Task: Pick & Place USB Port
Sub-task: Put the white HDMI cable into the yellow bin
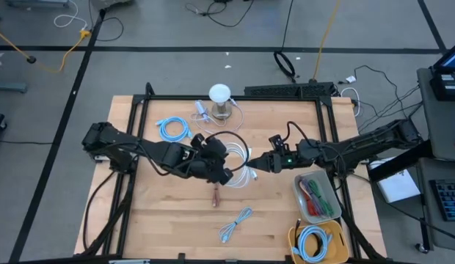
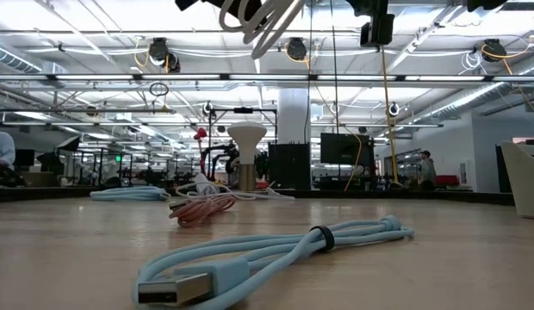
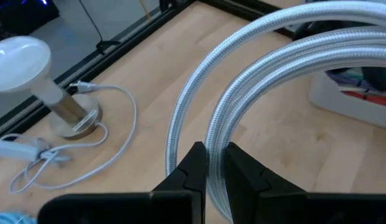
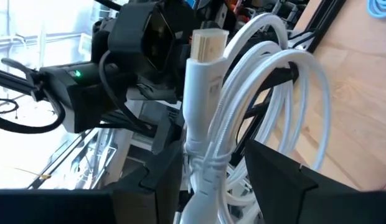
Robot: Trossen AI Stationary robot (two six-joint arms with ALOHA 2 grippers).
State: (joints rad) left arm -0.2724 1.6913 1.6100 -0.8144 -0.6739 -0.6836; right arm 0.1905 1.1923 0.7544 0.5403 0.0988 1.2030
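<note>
left claw [image 3: 210,163] pinches white cable [image 3: 255,81] aloft; right claw [image 4: 211,180] is open around its plug

White cable [image 3: 255,74]: braided sheath, faint sheen, smooth glossy plastic plug [image 4: 202,87]. Table [image 1: 169,220]: pale wood, matt, visible grain. Lamp [image 3: 37,74]: frosted matt shade over a brushed-metal base. Fingers [image 3: 196,168]: matt black plastic. Blue cable [image 2: 276,254]: smooth rubbery.

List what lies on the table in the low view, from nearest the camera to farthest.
Light blue USB cable → pink cable → lamp at the far side, with another light blue coil off to its left.
</note>
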